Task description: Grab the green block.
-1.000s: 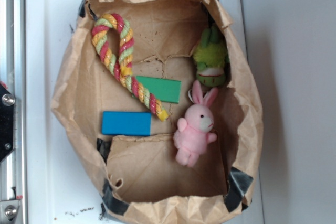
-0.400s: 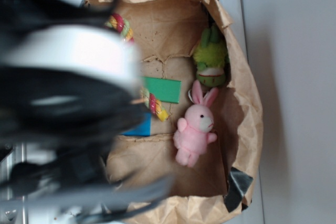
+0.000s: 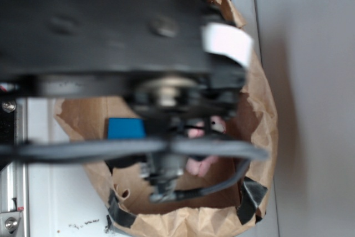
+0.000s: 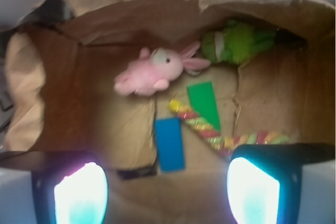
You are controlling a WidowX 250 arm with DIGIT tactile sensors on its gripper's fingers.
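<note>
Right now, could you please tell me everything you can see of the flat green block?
The flat, smooth, plain green rectangular block lies flat on the floor of the crumpled brown paper bag, visible only in the wrist view. One long edge meets the striped rope toy; the blue rectangular block lies apart. Nothing grips it.

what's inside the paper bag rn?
In the wrist view the paper bag holds the green block, a blue block, a pink bunny, a lime plush toy and a rope toy, its far end hidden behind the pincer finger.
</note>
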